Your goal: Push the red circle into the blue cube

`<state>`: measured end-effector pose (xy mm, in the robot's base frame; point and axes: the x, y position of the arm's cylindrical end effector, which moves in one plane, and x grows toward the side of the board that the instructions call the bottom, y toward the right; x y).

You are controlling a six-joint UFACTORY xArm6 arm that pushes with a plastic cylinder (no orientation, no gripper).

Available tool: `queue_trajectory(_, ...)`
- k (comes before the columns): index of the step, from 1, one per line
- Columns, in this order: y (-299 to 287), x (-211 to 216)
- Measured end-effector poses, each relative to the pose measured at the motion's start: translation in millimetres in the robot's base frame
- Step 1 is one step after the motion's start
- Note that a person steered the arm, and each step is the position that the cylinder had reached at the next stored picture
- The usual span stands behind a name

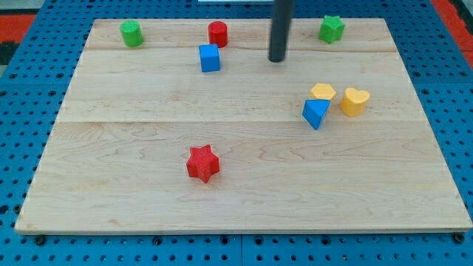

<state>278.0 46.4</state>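
Pale wooden planks make up the board (244, 185), which lies on a blue pegboard surface (29, 89) that shows around all its edges.

Nearest the view's bottom, a red star (203, 163) sits alone, a little left of the board's middle and well apart from everything else. Farther up, on the view's right, three blocks cluster together: a blue triangular block (315, 113) at the lower left of the group, a yellow block (323, 92) of hexagonal shape just above it and touching or nearly touching it, and a yellow heart-like block (355, 101) just beside them on the right.

Higher still, the blue cube (210, 58) stands left of centre. The red circle (217, 34), a short cylinder, is just above it and slightly to its right, near the board's top edge; the two are very close, but whether they touch cannot be told. At the same far edge a green cylinder (131, 33) stands well off on the view's left, and a green star (332, 29) on the view's right.

The dark rod comes down from the view's top, and my tip (277, 60) rests on the board to the right of the blue cube and the red circle, apart from both and between them and the green star. It carries nothing and touches no block.
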Motion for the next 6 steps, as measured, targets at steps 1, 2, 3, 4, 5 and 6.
queue_trajectory(1, -31.4, -59.2)
queue_trajectory(2, -74.9, -84.7)
queue_trajectory(3, -108.3, -49.3)
queue_trajectory(4, -93.8, 11.9)
queue_trajectory(5, -62.9, 47.8)
queue_trajectory(6, -50.1, 53.9)
